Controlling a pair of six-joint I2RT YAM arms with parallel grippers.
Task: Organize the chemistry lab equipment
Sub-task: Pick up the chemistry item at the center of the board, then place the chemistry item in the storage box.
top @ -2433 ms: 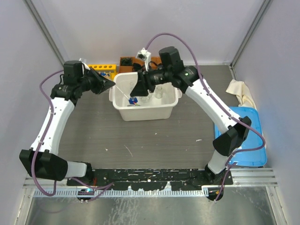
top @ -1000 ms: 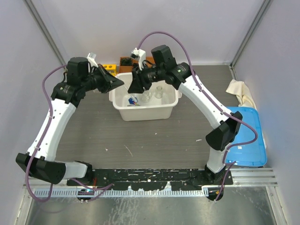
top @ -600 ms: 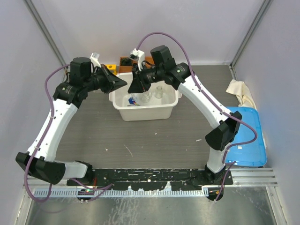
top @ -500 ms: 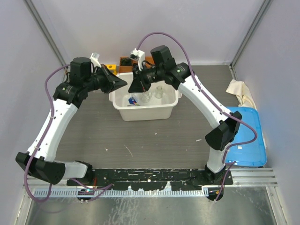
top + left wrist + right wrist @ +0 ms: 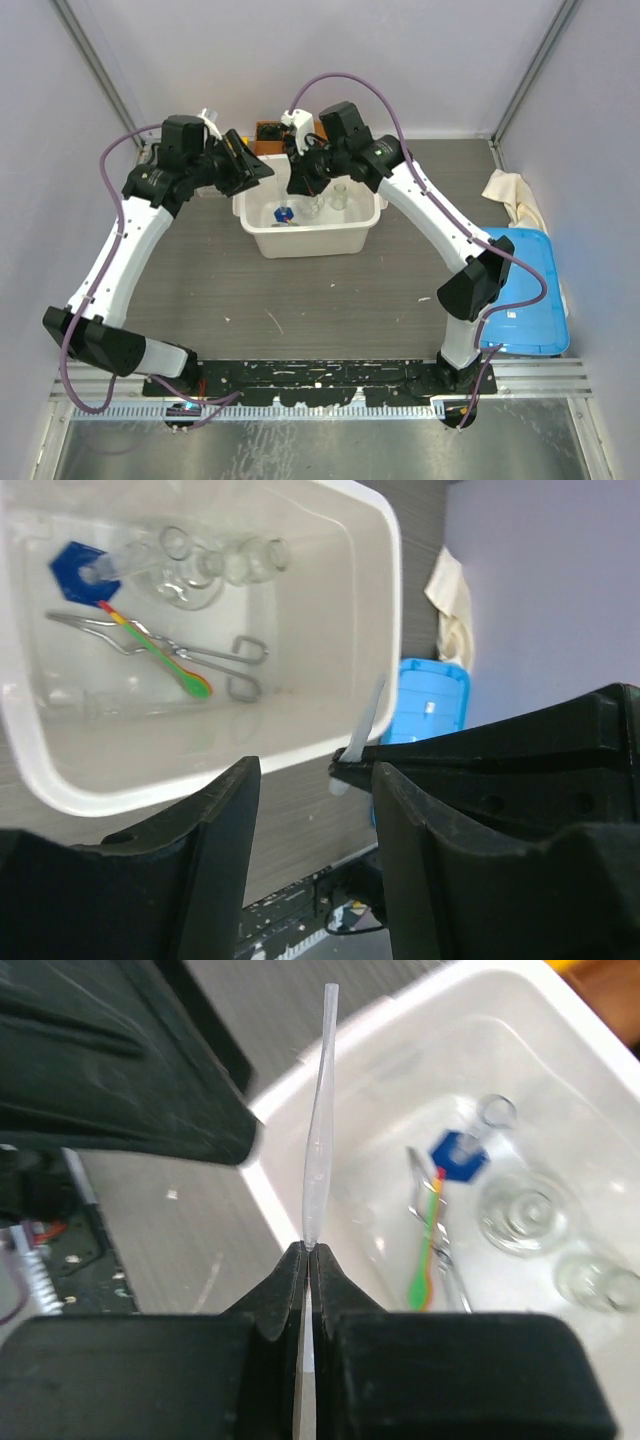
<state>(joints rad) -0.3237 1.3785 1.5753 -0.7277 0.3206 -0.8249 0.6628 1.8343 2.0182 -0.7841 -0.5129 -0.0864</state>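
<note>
The left gripper, no longer clenched, stands released; the right gripper now pinches the pipette by one end, above the tub near its rim, upper centre of the top view; a handover looks done, placing remains.

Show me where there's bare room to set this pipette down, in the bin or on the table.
Bare: the bin floor between the tongs and the wall at right in the left wrist view; also the wide tabletop in front of the bin. Crowded: the opposite side, where flasks, blue-capped tube and stick cluster by the tongs.
</note>
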